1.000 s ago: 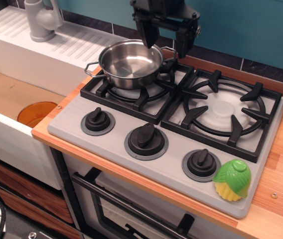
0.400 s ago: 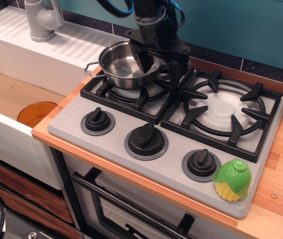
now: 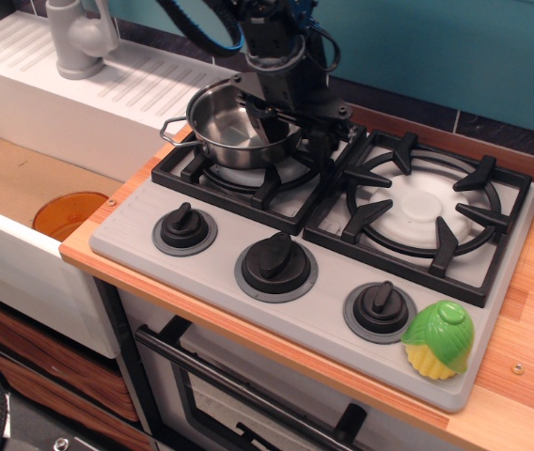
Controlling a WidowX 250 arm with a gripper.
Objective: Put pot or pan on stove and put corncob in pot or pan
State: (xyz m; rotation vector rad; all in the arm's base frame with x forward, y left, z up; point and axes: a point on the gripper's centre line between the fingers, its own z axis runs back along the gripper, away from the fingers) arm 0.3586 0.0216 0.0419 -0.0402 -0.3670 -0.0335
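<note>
Stainless-steel pot (image 3: 239, 127): seated on the black grate of the left burner, toward the far left of the grey cooktop (image 3: 248, 310). Upright, empty as far as the interior shows, one wire loop handle visible projecting to the left. The first half of the task appears met.

Gripper (image 3: 288, 132): lowered at the pot's right rim. One dark finger (image 3: 265, 115) lies inside the bowl, the other stands outside the wall by the grate. The fingers straddle the rim; whether they press on the steel or stand just clear of it cannot be told from this view.

Toy corncob (image 3: 439, 340): at the near right corner of the cooktop, just beside the right-hand knob (image 3: 381, 308). Green husk uppermost, yellow kernels showing below toward the near edge. It is stubby; the long axis seems to tilt toward the near edge, though this is uncertain.

Governing relation: the corncob lies well apart from the gripper, diagonally toward the near right corner, past the empty right burner (image 3: 424, 209). The next move, in my judgement, requires closing on the rim, then a lift of the pot clear of the grates.
</note>
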